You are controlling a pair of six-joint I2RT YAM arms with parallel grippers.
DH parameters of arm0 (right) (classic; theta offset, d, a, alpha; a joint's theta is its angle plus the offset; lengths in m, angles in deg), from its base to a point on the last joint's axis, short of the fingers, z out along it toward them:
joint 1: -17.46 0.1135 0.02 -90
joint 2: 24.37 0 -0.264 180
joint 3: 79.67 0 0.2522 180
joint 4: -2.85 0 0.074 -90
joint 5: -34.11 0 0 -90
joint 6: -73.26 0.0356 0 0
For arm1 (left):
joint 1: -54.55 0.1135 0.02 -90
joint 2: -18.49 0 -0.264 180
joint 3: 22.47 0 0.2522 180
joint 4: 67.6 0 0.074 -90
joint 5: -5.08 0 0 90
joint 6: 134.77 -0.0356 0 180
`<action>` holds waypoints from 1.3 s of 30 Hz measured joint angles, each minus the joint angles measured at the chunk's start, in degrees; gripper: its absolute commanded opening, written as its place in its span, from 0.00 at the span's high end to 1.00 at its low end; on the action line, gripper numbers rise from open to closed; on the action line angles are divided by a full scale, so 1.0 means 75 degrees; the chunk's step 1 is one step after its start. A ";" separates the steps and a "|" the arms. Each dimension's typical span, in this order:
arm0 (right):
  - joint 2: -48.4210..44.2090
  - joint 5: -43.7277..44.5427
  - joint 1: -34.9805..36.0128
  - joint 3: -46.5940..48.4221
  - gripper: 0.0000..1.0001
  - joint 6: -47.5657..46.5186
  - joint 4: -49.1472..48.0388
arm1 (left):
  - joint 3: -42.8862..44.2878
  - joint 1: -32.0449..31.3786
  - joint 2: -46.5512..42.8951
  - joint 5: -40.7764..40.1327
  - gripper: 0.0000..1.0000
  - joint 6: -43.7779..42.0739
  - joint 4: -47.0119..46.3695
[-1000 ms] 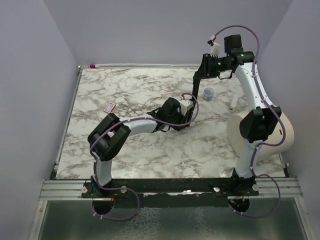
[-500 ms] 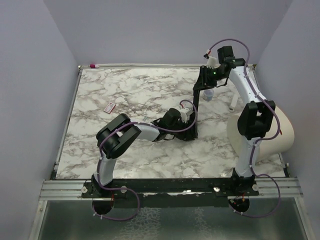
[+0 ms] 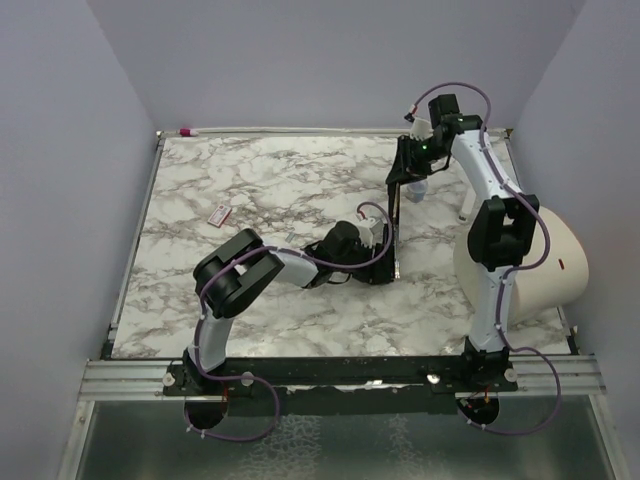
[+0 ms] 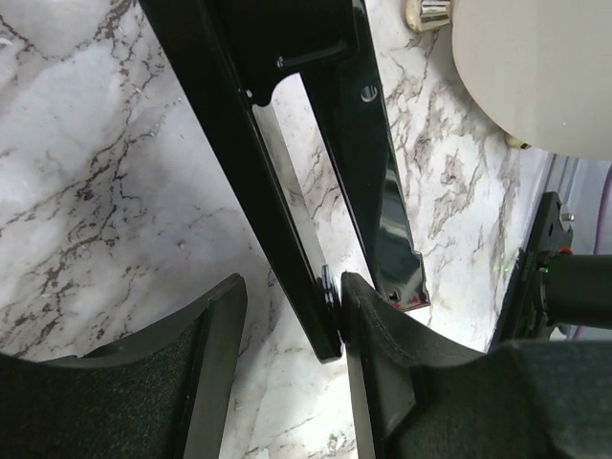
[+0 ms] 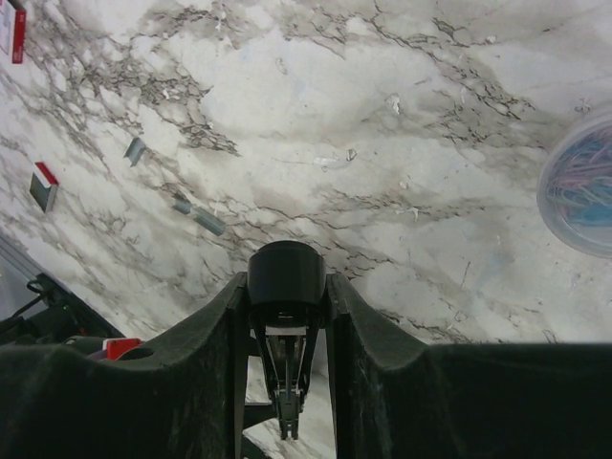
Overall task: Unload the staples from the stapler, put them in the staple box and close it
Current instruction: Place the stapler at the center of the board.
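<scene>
The right pincer [image 5: 287, 287] holds the long black stapler [image 4: 234, 143] by its top end, probably so the half-open left pincer [image 4: 292, 287] around its foot can release.

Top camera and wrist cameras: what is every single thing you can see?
table: 1, grey-veined white marble, under everything
small box: 1, red and white, left side of table
staples: about 3, grey, loose on table
red-and-grey bit: 1, beside the staples
stapler: 1, black, running between both arms' jaws
pot: 1, clear with coloured bits, far right
white piece: 1, right of the pot
tub: 1, cream, right edge
pen: 1, pink cap, far left corner
left arm: 1, black and white, jaws open around stapler's lower end
right arm: 1, black and white, jaws shut on stapler's top
</scene>
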 measured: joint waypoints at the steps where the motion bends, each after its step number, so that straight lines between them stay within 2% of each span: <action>1: 0.0052 0.0029 0.0000 0.0055 0.99 0.0015 0.0044 | -0.0047 -0.0020 0.0003 0.0000 0.51 0.0058 -0.0096; 8: 0.0568 0.0137 0.0029 0.0516 0.99 0.0259 0.0408 | -0.0606 -0.0131 0.0000 -0.0044 0.42 0.0772 -0.1163; 14: 0.0600 0.0309 0.0102 0.0667 0.99 0.0297 0.0603 | -0.0842 -0.0239 -0.0050 -0.0236 0.37 0.1037 -0.1562; 18: 0.0618 0.0603 0.0154 0.0784 0.99 0.0286 0.0583 | -0.0886 -0.0291 -0.0169 -0.0332 0.36 0.1107 -0.1413; 21: 0.0600 0.0988 0.0157 0.0694 0.99 0.0189 -0.0006 | -0.0970 -0.0504 -0.0420 -0.0493 0.36 0.1343 -0.0970; 25: 0.0300 0.1183 0.0146 -0.0093 0.99 0.0417 -0.0895 | -0.1376 -0.0656 -0.0886 -0.0953 0.36 0.1588 -0.0659; 30: 0.0219 0.1189 0.0160 -0.0338 0.99 0.0516 -0.1180 | -0.1775 -0.0659 -0.1218 -0.1061 0.34 0.1574 -0.0705; 34: 0.0219 0.1402 0.0312 -0.0289 0.99 0.0434 -0.1180 | -0.2122 -0.0653 -0.1597 -0.1061 0.32 0.1274 -0.0618; 39: 0.0434 0.2078 0.0627 0.0070 0.99 0.0280 -0.0860 | -0.2136 -0.0650 -0.2509 -0.1122 0.30 0.0458 0.0227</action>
